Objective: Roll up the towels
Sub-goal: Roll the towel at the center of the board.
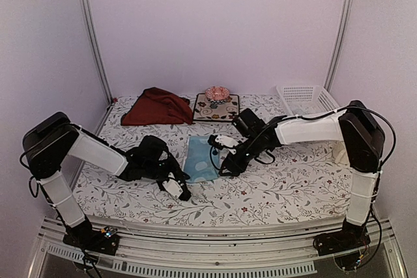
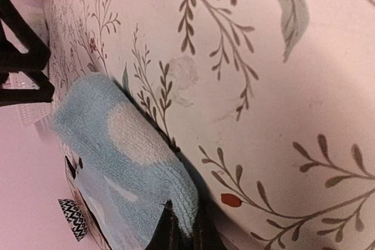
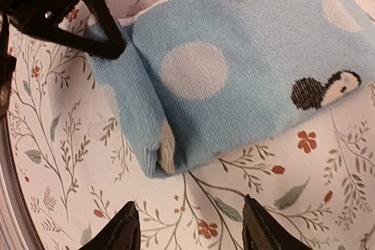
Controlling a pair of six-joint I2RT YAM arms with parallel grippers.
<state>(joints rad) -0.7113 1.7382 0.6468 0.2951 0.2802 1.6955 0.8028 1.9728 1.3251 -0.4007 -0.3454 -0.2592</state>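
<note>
The blue towel (image 1: pixel 201 157) lies mid-table (image 1: pixel 280 187) between my two arms, with its near edge turned over into a short fold. That fold's long axis runs roughly from my left gripper (image 1: pixel 181 190) across to my right gripper (image 3: pixel 190 226). The left jaws are clenched on one end of the fold. The right jaws hang released and spread with nothing between them, over bare table just beside the fold's other end; the towel lies just ahead of them. I judge the right arm needs to reach forward onto that free end so both ends turn together. The dark red towel (image 1: pixel 156 107) sits well apart, back left.
</note>
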